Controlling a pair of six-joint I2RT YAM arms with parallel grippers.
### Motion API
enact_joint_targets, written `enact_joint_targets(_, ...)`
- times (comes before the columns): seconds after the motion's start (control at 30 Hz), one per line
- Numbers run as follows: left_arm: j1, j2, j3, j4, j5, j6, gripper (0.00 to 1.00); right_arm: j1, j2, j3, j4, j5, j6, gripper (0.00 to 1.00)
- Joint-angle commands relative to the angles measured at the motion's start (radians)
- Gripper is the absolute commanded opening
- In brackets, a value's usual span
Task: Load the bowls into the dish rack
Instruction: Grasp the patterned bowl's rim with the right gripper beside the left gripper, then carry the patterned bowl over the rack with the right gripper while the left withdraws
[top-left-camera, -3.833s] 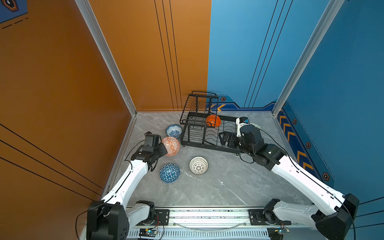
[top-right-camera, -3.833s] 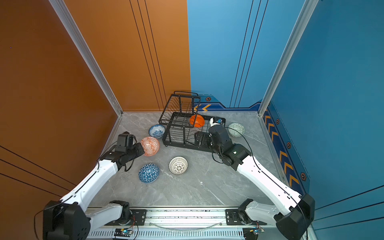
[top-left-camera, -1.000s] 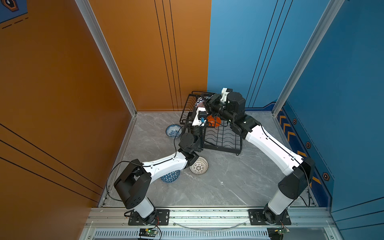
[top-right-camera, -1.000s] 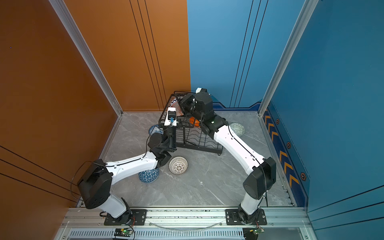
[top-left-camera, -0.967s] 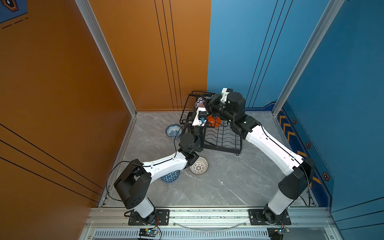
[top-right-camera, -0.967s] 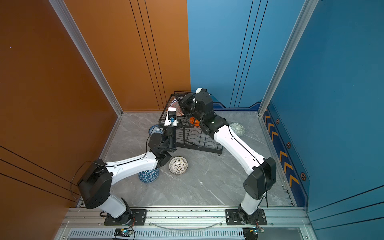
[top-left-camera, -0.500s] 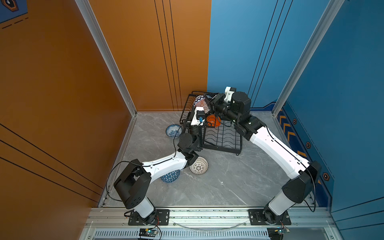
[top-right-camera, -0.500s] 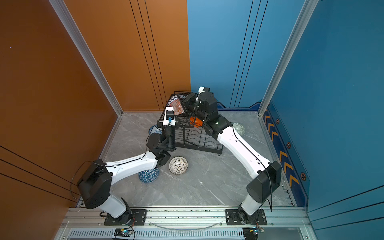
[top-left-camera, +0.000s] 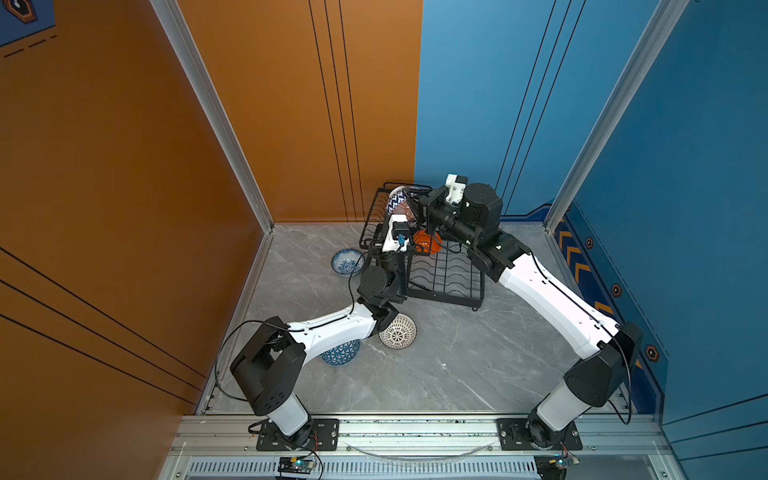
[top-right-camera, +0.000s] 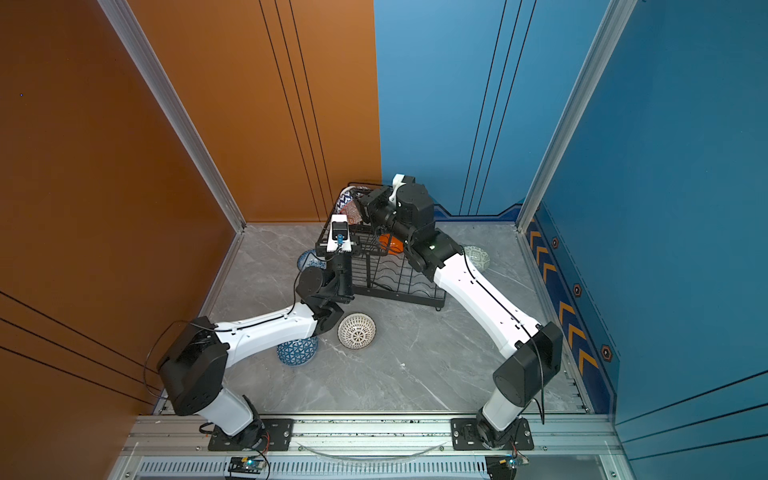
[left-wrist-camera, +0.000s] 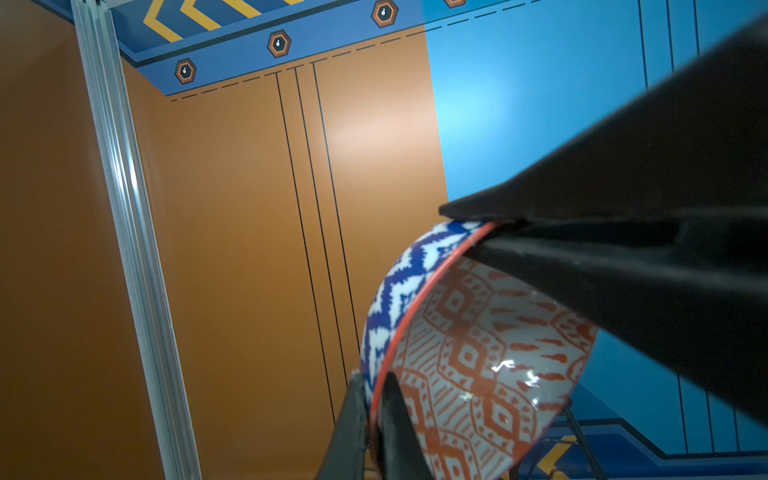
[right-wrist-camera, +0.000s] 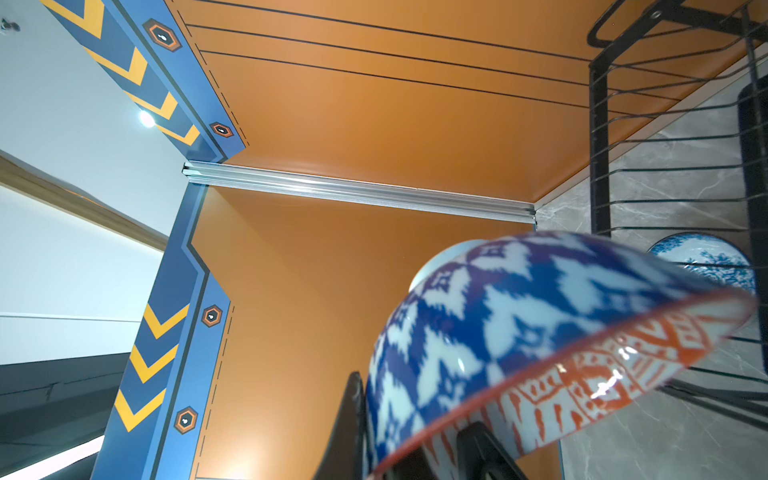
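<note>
The orange-white patterned bowl, blue-white outside, hangs tilted over the raised tier of the black wire dish rack. My left gripper is shut on its rim from below. My right gripper is shut on the opposite rim. A plain orange bowl sits inside the rack. On the floor lie a blue-white floral bowl, a white dotted bowl and a blue triangle bowl, partly under my left arm.
A pale green bowl lies right of the rack, behind my right arm. The orange wall stands close behind the rack's raised tier, and the blue wall closes the right side. My left forearm crosses above the two front bowls.
My right gripper's jaws have closed on the patterned bowl's rim. The right arm has moved up and to the left. The left gripper has kept its hold throughout.
</note>
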Motion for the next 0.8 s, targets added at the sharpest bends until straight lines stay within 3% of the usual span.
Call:
enact_joint_targets(0.0, -0.006, -0.016, 0.011, 0.042, -0.005, 0.046, 0.0, -0.029, 0.01, -0.001, 0.019, 0.041, -0.085, 0.01)
enact_joint_targets(0.07, -0.006, -0.018, 0.005, 0.04, -0.012, 0.035, 0.08, -0.03, 0.004, -0.009, 0.022, 0.045, -0.086, 0.0)
enact_joint_targets(0.17, -0.003, -0.027, 0.0, 0.021, -0.017, 0.017, 0.05, -0.039, -0.001, -0.015, 0.028, 0.047, -0.085, 0.0)
enact_joint_targets(0.3, -0.002, -0.045, -0.01, 0.013, -0.03, 0.001, 0.16, -0.055, -0.01, -0.021, 0.036, 0.044, -0.084, 0.0)
enact_joint_targets(0.37, -0.002, -0.056, -0.014, 0.004, -0.04, -0.009, 0.29, -0.064, -0.018, -0.033, 0.047, 0.047, -0.084, 0.0)
enact_joint_targets(0.5, -0.003, -0.088, -0.024, -0.016, -0.052, -0.037, 0.43, -0.079, -0.035, -0.055, 0.078, 0.062, -0.084, 0.0)
enact_joint_targets(0.6, -0.004, -0.113, -0.072, -0.025, -0.061, -0.065, 0.7, -0.085, -0.038, -0.055, 0.091, 0.06, -0.095, 0.0)
enact_joint_targets(0.67, -0.011, -0.134, -0.08, -0.036, -0.073, -0.076, 0.98, -0.092, -0.046, -0.063, 0.106, 0.065, -0.096, 0.0)
enact_joint_targets(0.77, -0.025, -0.178, -0.093, -0.071, -0.082, -0.102, 0.98, -0.107, -0.066, -0.091, 0.146, 0.072, -0.096, 0.0)
